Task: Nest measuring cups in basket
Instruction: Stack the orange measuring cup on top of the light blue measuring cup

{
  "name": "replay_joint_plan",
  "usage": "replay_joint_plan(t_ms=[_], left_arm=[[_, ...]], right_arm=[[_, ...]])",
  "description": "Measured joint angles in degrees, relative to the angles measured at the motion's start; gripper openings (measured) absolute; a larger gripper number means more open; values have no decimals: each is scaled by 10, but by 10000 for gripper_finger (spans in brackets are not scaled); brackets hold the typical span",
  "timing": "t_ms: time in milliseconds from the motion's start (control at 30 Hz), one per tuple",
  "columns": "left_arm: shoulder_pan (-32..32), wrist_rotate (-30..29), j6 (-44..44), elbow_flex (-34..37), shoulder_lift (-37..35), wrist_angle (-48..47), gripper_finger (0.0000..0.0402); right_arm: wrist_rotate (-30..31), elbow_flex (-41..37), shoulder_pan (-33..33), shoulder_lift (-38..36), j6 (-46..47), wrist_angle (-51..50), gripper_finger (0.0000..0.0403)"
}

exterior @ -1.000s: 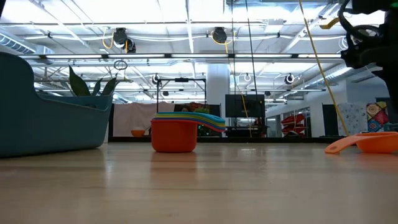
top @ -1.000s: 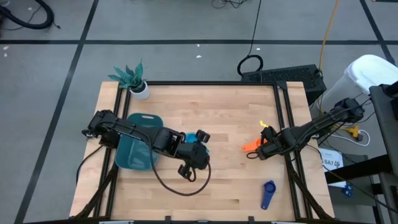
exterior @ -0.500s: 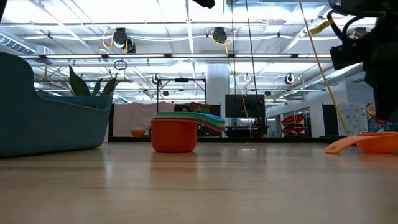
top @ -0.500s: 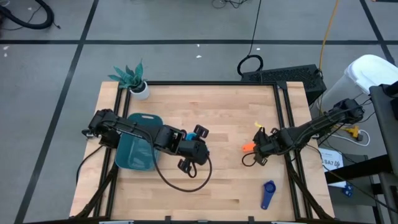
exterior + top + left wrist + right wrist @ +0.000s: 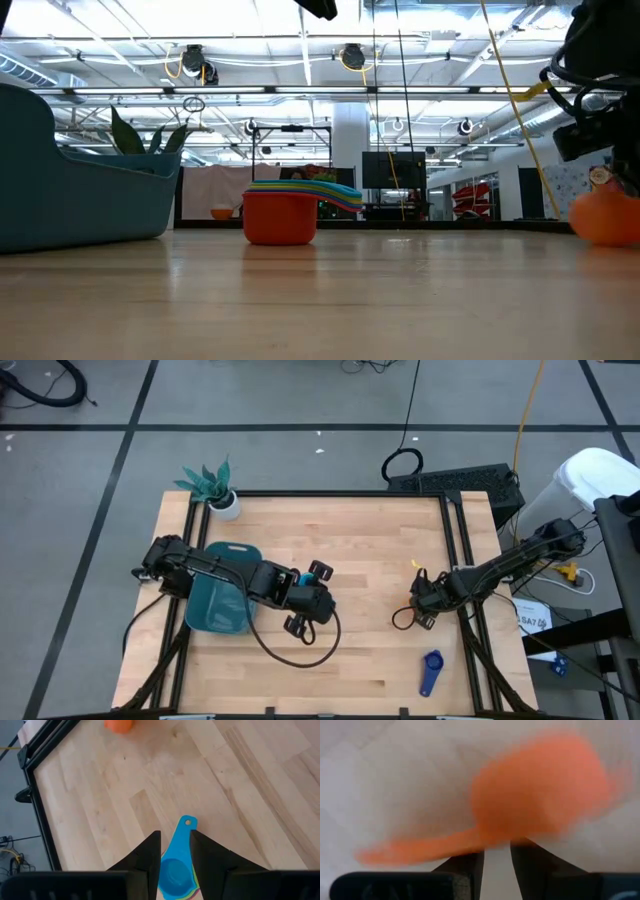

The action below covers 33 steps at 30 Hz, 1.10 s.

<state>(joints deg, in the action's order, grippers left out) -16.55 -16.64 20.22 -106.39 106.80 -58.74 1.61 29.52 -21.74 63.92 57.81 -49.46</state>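
A nested stack of measuring cups (image 5: 282,213) stands on its red bottom cup in the middle of the table, with a light blue cup (image 5: 175,870) on top. My left gripper (image 5: 175,837) hovers above the stack, open by a narrow gap, its fingers on either side of the blue handle (image 5: 186,827). An orange cup (image 5: 540,790) sits on the table under my right gripper (image 5: 497,849), which is also open by a narrow gap. In the high view the right gripper (image 5: 418,603) hides that cup. The teal basket (image 5: 222,603) is at the left. A dark blue cup (image 5: 431,672) lies near the near edge. My right gripper comes down from above at the orange cup, with its fingertips (image 5: 477,857) where the handle (image 5: 420,847) joins the bowl. The handle runs across the fingers. I cannot tell whether the fingers touch the cup. My left gripper touches nothing.
A small white pot with a teal plant (image 5: 215,485) stands at the far left corner. A black frame (image 5: 455,540) borders the table. Bare wood lies between the stack and the orange cup (image 5: 605,215). Cables and a black keyboard lie on the floor beyond the far edge.
My right gripper has moved toward the near edge and down over the orange cup. That cup lay flat with its handle pointing left. In the low view it is now a taller round shape with no handle showing. My left gripper has shifted slightly toward the far edge.
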Motion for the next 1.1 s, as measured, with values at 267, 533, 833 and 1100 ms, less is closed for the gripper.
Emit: replay_joint_plan(t_ms=[267, 533, 833, 1100], left_arm=[[3, 0, 0, 0, 0, 0, 106], [4, 0, 0, 0, 0, -2, 106], [4, 3, -10, 0, 0, -2, 106], [3, 11, -20, 0, 0, -2, 106]], right_arm=[[-2, 1, 0, -3, -14, 12, 86], [44, 67, 0, -13, -16, -52, 86], [89, 114, 0, -11, -58, -41, 88], [104, 113, 27, -8, -123, 77, 125]])
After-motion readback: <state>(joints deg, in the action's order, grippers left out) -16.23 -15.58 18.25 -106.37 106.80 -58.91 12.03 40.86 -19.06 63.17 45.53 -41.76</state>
